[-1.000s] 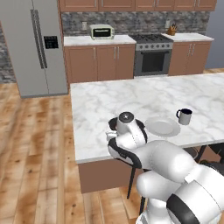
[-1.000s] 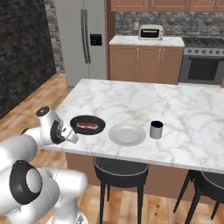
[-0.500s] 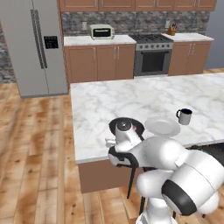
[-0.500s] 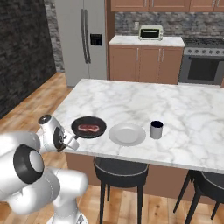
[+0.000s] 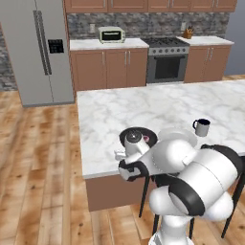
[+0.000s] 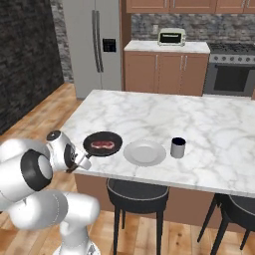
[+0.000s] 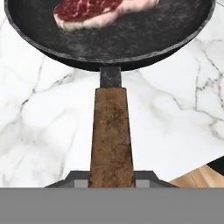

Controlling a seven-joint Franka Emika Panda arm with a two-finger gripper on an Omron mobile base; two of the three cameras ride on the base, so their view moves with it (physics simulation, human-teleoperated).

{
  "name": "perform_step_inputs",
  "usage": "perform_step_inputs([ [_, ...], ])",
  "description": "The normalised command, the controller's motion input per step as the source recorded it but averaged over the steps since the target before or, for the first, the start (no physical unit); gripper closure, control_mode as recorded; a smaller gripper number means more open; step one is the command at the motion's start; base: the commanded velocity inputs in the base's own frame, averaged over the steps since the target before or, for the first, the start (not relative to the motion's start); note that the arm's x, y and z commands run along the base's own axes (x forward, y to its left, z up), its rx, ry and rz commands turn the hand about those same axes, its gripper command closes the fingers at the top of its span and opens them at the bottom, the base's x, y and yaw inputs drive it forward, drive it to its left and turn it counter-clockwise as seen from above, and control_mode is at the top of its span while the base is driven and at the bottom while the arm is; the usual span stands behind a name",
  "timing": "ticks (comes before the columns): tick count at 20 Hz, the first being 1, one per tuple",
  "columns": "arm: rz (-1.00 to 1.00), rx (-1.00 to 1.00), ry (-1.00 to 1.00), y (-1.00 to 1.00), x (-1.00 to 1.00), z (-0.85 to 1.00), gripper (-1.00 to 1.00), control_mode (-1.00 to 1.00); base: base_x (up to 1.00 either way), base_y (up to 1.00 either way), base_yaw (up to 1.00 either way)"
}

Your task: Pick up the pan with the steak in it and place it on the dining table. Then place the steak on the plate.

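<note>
One black pan (image 7: 113, 30) with your red, fat-streaked steak (image 7: 94, 11) sits on the marble surface (image 7: 39, 127); fingers (image 7: 112, 177) clamp its brown handle.

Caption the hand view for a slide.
Pincer shut on the pan handle, steak inside, over the dining table.

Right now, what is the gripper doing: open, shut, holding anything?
Gripper: shut on the wooden handle of the pan, which sits on the dining table with the steak in it.
</note>
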Motion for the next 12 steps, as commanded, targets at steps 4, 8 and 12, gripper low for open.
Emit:
perform_step_inputs([
  [4,0.0,0.02,-0.01,0.0,-0.04,0.09,-1.0,-1.0,0.0,0.0,0.0],
  [8,-0.02,0.02,-0.04,0.0,-0.35,0.38,-1.0,-1.0,0.0,0.0,0.0],
  [12,-0.04,0.02,-0.02,0.0,-0.42,0.5,-1.0,-1.0,0.0,0.0,0.0],
])
